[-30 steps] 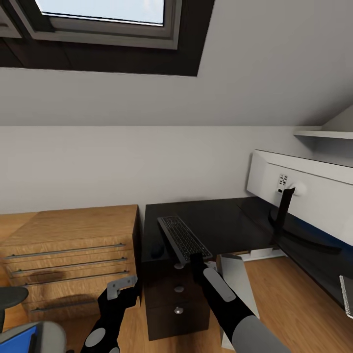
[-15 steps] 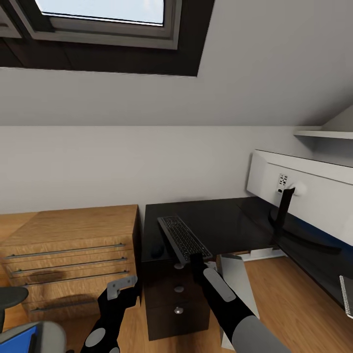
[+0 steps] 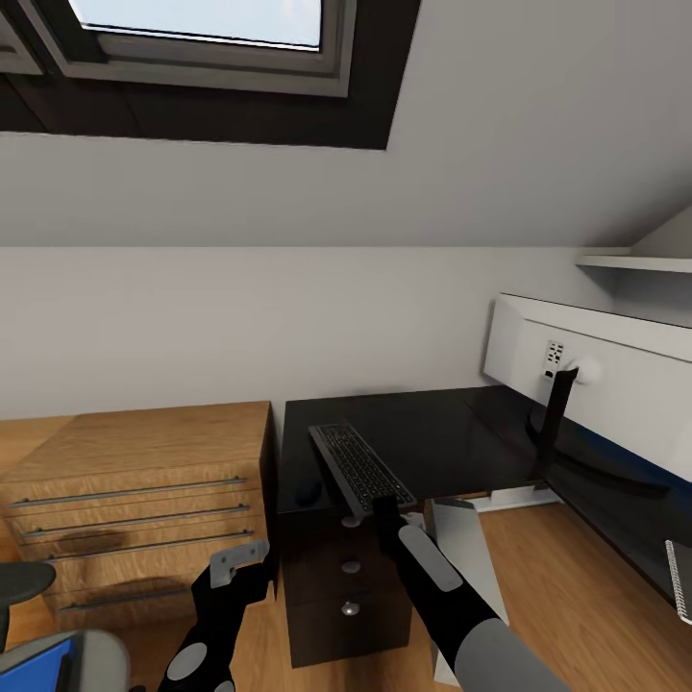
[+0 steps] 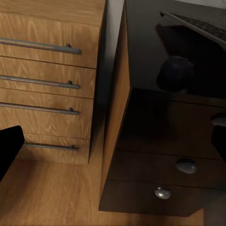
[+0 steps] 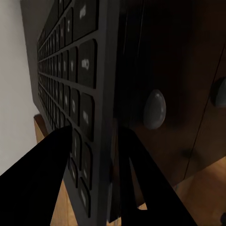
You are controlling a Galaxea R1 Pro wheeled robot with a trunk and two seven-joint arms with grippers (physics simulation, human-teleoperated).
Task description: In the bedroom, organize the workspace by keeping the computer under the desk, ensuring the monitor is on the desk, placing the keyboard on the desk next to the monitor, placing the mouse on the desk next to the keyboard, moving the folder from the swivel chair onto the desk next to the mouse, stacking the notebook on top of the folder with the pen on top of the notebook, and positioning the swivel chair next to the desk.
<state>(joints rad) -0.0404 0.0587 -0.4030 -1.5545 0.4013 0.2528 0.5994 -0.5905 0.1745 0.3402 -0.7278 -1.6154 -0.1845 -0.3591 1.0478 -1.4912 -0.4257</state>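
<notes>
At the far left, low down, we see a bit of the swivel chair (image 3: 38, 625), with the blue folder (image 3: 34, 663) lying on its seat. Next to it is a light wood cabinet (image 3: 135, 500) with long metal handles.

Our left gripper (image 3: 240, 559) hangs in the air in front of the cabinet and the desk drawers. It holds nothing. In the left wrist view its two fingers (image 4: 9, 146) sit at the far sides, so it is spread wide. The small black mouse (image 3: 308, 492) lies on the desk (image 3: 432, 432) beyond this gripper, just left of the keyboard's near end.

The keyboard (image 3: 360, 468) lies on the black desk top, slanting from far left to near right. Our right gripper (image 3: 386, 506) is at its near end. In the right wrist view one finger (image 5: 42, 183) is over the keys (image 5: 70, 94) and the other is under the keyboard's edge, so the gripper is closed on the keyboard. Below are dark drawers with round silver knobs (image 3: 351, 567).

Under the desk, right of the drawers, stands the pale computer (image 3: 466, 548). Farther right the monitor (image 3: 615, 375) stands on the desk with its white back to us. At the right edge, near us, the notebook (image 3: 680, 581) lies on the desk.

The floor (image 3: 577, 596) is wood. The wall is white, with a slanted ceiling and a window (image 3: 202, 24) above.
</notes>
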